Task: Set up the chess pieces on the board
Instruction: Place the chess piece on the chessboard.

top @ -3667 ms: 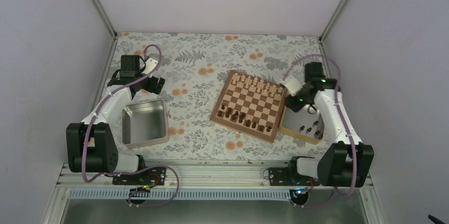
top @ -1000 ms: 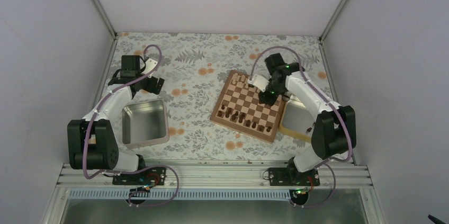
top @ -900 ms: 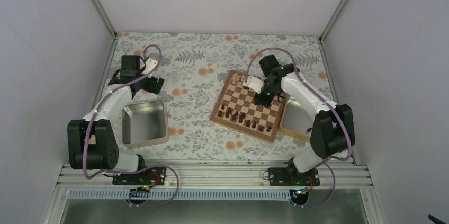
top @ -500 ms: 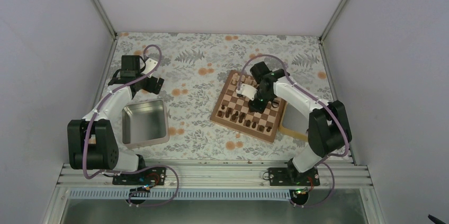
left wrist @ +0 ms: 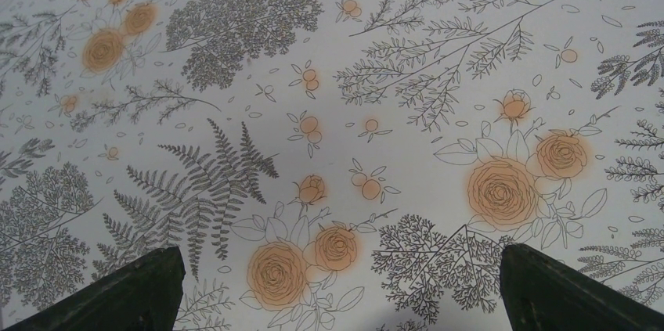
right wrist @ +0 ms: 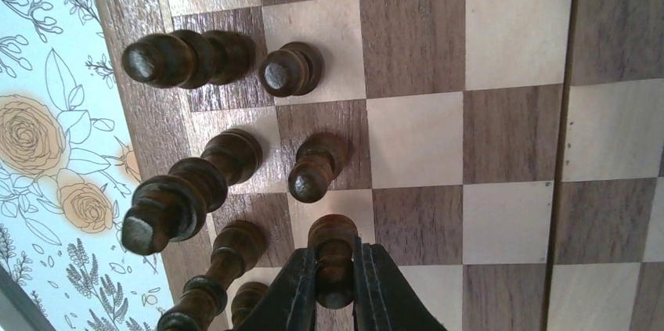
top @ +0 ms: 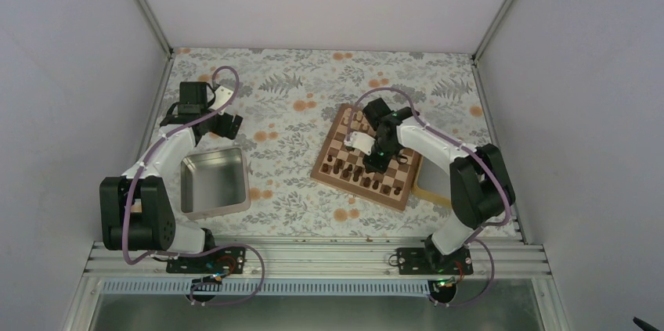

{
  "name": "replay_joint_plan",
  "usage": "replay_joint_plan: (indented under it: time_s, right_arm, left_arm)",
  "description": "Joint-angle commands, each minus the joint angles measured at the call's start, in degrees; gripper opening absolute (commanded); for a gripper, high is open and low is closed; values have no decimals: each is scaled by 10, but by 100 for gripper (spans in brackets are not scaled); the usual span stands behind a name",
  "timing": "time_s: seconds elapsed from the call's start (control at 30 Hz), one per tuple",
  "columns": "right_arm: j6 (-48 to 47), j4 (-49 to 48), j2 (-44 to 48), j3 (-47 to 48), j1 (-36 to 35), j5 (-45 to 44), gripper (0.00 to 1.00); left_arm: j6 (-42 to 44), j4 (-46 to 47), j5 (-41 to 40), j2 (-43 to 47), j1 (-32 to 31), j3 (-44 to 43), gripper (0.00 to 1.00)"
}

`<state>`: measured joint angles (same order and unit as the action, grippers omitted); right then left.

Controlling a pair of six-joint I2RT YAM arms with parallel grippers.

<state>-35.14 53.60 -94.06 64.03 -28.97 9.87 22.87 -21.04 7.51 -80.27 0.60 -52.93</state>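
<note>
The board [top: 324,157] lies right of centre, with pale pieces along its far edge and dark chess pieces [top: 354,174] along its near edge. My right gripper [top: 375,161] reaches over the near rows. In the right wrist view it [right wrist: 334,257] is shut on a dark pawn [right wrist: 332,231], held by its stem over a light square. A standing pawn [right wrist: 315,167] is just beyond, and taller dark pieces [right wrist: 178,199] stand to the left. I cannot tell whether the held pawn touches the board. My left gripper [top: 225,123] hovers open over the floral cloth at far left, holding nothing [left wrist: 337,300].
A grey metal tin [top: 213,182] sits near the left arm. A light wooden tray [top: 429,191] lies against the board's right side, partly hidden by my right arm. The floral cloth [left wrist: 329,112] covers the table.
My right arm has swung from the wooden tray leftward across the board to the near rows, carrying the dark pawn. The left arm has not moved.
</note>
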Motion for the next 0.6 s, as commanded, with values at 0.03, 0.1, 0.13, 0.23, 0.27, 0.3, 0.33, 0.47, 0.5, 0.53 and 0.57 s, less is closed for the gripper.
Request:
replay_joint_plan:
  time_s: [0.03,0.1,0.13,0.23,0.27,0.3,0.33,0.47,0.5,0.53,0.57]
  right_arm:
    - [11,-4,-3,-11,-7,-7,10]
    - [11,-4,-2,-15,-8,-11,10]
    - [11,-4,-1,-16,-8,-10,10]
    - [12,-5,1,-18,-8,-8,10]
    - [14,-6,1,-18,-7,-10,10]
    - [13,-6,0,-18,-7,-9,10]
    - [13,-7,0,-18,-8,-8,10]
    - [13,-14,1,-16,-8,-7,12]
    - [13,-13,-1,-16,-9,-6,12]
    - [13,-13,-3,-15,-9,-5,12]
    - [14,-12,-6,-15,-9,-7,12]
  left_arm:
    - [-6,14,3,1,3,6,100]
    - [-6,14,4,0,3,5,100]
    - [-6,13,4,1,3,5,100]
    - [-7,13,4,2,3,5,100]
    - [-6,13,4,2,3,5,100]
    - [-6,13,4,2,3,5,100]
    - [-6,13,5,3,3,6,100]
    - [-7,13,5,3,3,6,100]
    - [-6,13,5,3,3,5,100]
    - [-6,12,5,2,3,5,100]
    - [-6,12,6,2,3,6,100]
